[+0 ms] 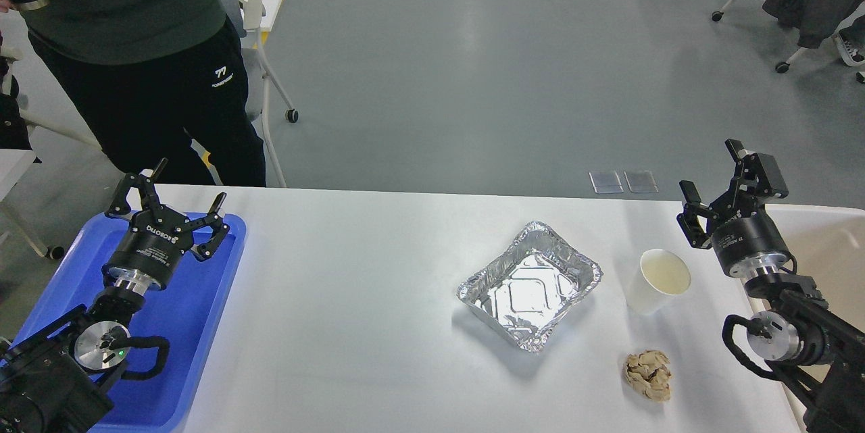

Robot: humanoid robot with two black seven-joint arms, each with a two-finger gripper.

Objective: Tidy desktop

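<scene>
The white desktop (351,325) fills the lower view. On its right half lie an empty foil tray (529,284), a white paper cup (657,280) right of it, and a crumpled brown paper ball (648,374) nearer the front edge. My left gripper (182,193) hovers open over the far end of a blue tray (196,325) at the left, holding nothing. My right gripper (713,173) hangs open above the desktop's far right edge, behind and right of the cup, with nothing between its fingers.
A beige bin (828,244) sits at the right end under my right arm. A person in dark clothes (135,61) stands behind the far left corner beside a wheeled chair (267,82). Grey floor lies beyond the far edge.
</scene>
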